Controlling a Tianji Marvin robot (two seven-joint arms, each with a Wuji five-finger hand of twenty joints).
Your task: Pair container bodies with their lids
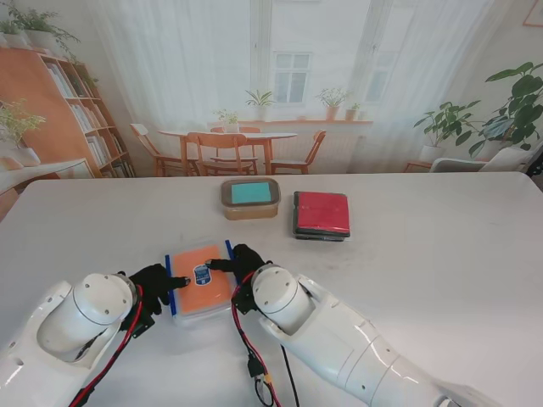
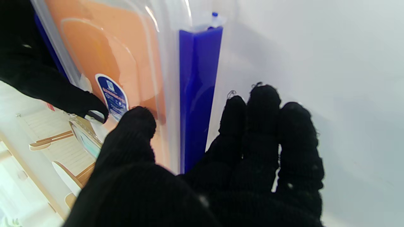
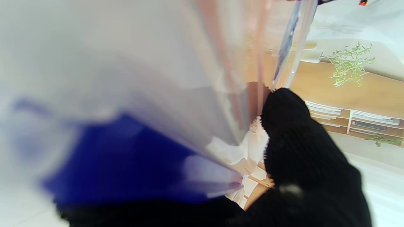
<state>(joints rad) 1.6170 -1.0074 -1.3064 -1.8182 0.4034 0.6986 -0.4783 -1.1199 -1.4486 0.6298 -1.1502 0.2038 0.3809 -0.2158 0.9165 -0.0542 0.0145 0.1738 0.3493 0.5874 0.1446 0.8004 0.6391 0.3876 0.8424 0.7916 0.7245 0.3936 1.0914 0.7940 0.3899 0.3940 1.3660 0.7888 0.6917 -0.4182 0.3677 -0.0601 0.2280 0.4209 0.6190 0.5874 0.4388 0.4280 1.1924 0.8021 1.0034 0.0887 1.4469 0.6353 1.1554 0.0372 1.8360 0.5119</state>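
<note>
- The left hand point(image 1: 157, 281) and right hand point(image 1: 244, 262) are bracketing the orange-lidded container point(image 1: 201, 281) near me on the table point(image 1: 441, 254), thumbs pressing its lid, other fingers spread at its sides.
- Lid-seating appears underway; the next move likely calls for even downward pressure over the blue clips point(image 2: 197, 91).
- The teal-lidded container point(image 1: 250, 197) and red-lidded container point(image 1: 321, 214) are sitting farther off, apparently already paired.

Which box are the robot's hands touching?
The orange-lidded box with blue side clips, nearest to me. Both the left hand and right hand are on it. The teal-lidded box and red-lidded box sit farther away, untouched.
</note>
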